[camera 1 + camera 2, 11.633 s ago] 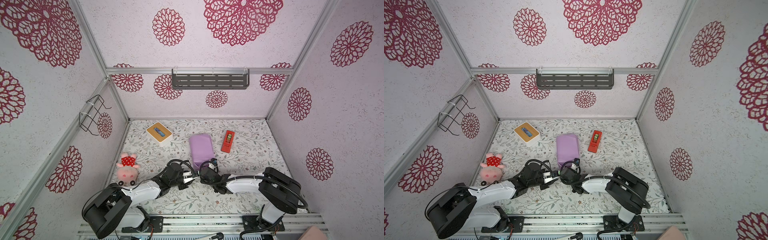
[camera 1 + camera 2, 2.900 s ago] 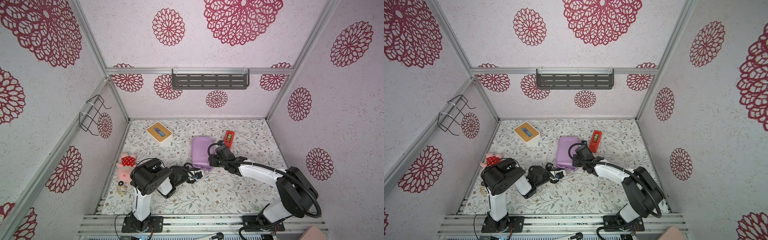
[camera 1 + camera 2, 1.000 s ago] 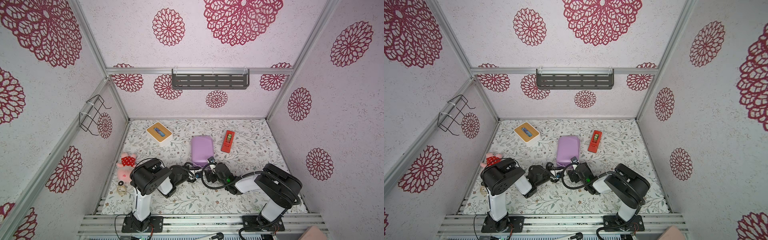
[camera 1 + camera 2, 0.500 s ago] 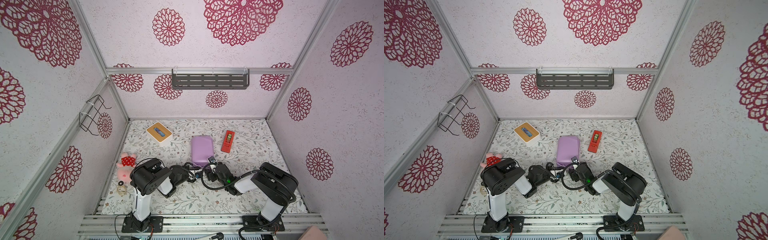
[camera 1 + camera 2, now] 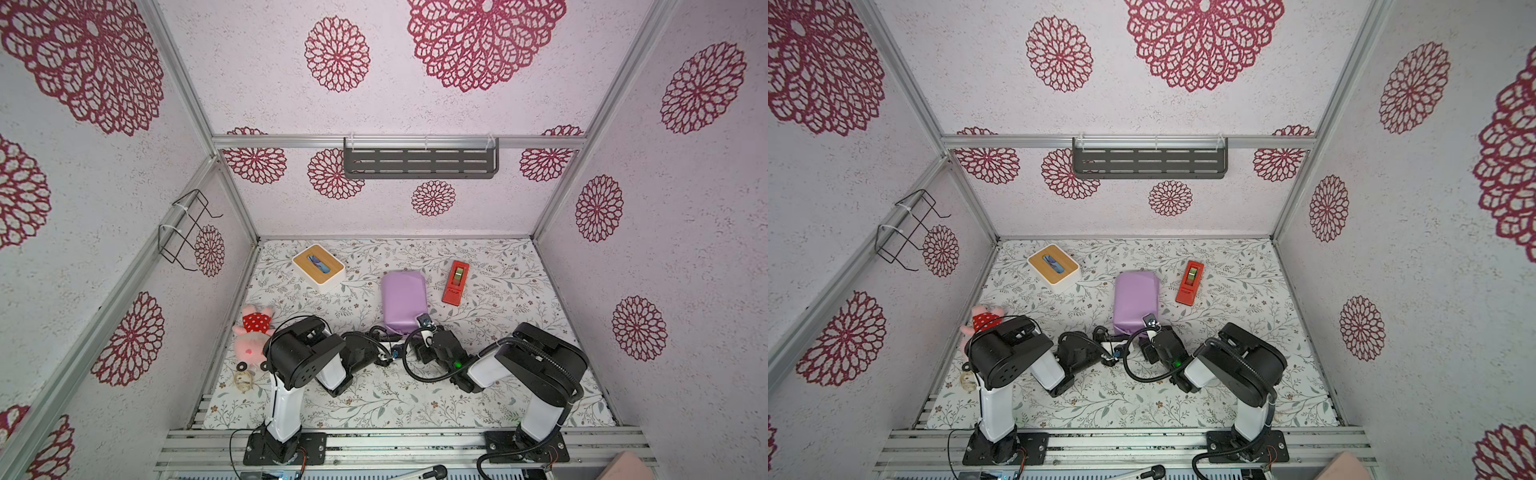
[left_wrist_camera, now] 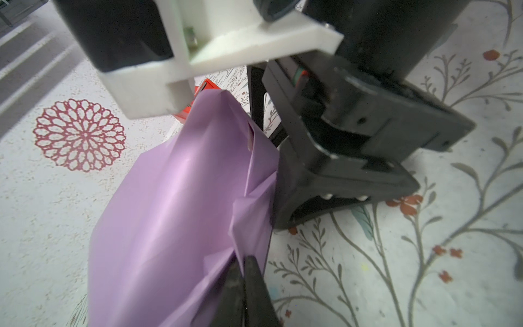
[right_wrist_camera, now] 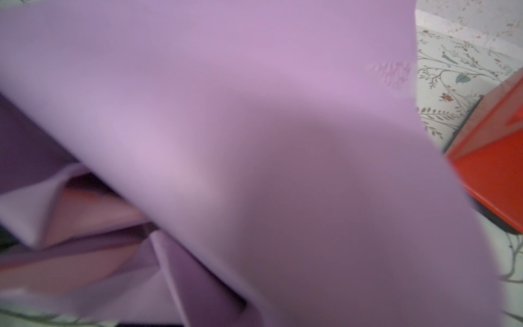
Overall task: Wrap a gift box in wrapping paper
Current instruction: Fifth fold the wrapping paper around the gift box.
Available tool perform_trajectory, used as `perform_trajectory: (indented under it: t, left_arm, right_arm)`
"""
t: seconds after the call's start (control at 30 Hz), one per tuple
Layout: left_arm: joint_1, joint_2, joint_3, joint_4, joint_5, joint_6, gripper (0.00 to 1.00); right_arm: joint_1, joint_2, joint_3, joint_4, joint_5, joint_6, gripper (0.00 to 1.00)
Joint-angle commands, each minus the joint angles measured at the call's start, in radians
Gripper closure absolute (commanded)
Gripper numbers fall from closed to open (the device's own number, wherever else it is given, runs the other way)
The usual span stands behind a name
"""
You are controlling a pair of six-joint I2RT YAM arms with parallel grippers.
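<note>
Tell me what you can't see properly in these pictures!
- Box: hidden in every view; the purple paper wraps right over it.
- Right gripper: too small in both top views, its tips hidden by the paper in the left wrist view, so open or shut is unclear.
- Tape dispenser: cut off by the edge in the right wrist view.
- Paper folds: blurred in the right wrist view, too close to the camera.

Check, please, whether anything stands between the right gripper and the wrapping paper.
Nothing visible does: the right gripper sits at the near end of the wrapping paper, paper filling its wrist view. The left gripper pinches a fold there.
</note>
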Motion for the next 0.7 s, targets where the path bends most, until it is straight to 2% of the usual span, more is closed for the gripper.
perform_trajectory:
  t: [0.0,0.6,0.67]
  left_arm:
    - [-0.017,0.009,0.003,0.046,-0.002,0.005,0.89]
    - [-0.03,-0.009,-0.035,0.097,-0.034,-0.006,0.53]
    - [-0.03,-0.053,-0.047,0.096,-0.033,-0.005,0.5]
  right_arm:
    - [-0.01,0.01,-0.008,0.056,0.016,0.016,0.3]
    - [-0.027,0.038,-0.029,0.121,0.001,0.054,0.34]
    - [-0.028,0.037,-0.03,0.124,-0.003,0.055,0.35]
